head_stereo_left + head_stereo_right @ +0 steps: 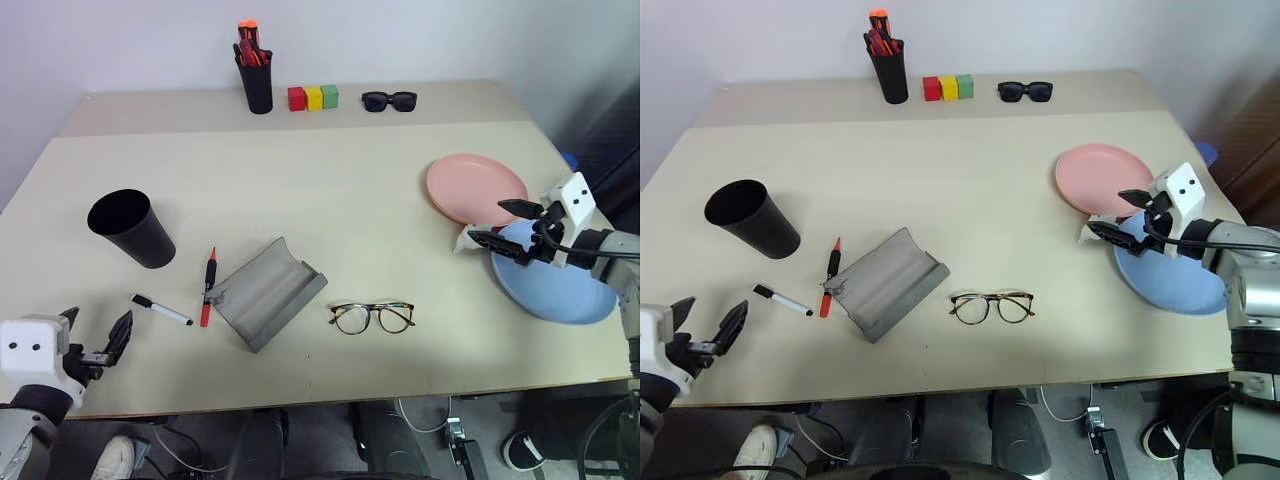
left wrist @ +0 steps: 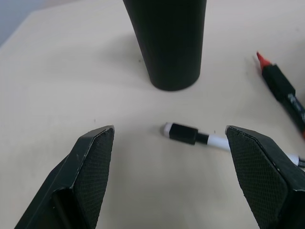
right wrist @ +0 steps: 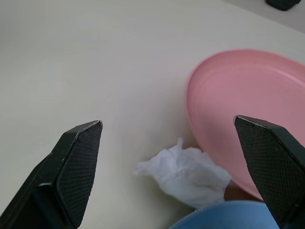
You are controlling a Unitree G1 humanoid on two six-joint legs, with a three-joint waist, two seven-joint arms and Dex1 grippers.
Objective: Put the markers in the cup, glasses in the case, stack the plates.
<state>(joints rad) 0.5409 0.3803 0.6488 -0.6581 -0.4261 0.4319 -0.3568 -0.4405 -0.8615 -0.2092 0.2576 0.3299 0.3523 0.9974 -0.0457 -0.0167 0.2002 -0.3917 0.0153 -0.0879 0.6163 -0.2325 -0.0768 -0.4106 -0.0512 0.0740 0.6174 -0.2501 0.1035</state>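
My left claw (image 1: pixel 97 343) sits at the lower left of the frame, fingers apart and holding nothing, just off the near edge of the surface (image 1: pixel 330 200). Right ahead of it lies the white marker (image 1: pixel 162 310) — flat, its long axis running from upper left to lower right, black cap toward the black cup (image 1: pixel 132 228). Just beside it to the right, the red marker (image 1: pixel 208 285) lies nearly straight up the frame, its red end nearest me. Both look light, stiff and smooth, likely to roll, so I'd pinch each across the mid-barrel.

The cup stands upright above them, mouth open; I judge it light and easy to tip.

Next right, the grey case (image 1: pixel 266 292) lies open, trough running lower left to upper right. The glasses (image 1: pixel 372 317) rest just right of it, apart, frame lying left to right — thin and fragile, I'd take them at the bridge.

My right claw (image 1: pixel 508 223) is wide apart and empty at the right of the frame, over the rim of the blue plate (image 1: pixel 560 290), with a crumpled white tissue (image 1: pixel 468 240) just beside its lower finger. The pink plate (image 1: pixel 475 188) lies above, next to the blue one; I can't tell whether they touch. Both look rigid and slick — a rim grip seems best.
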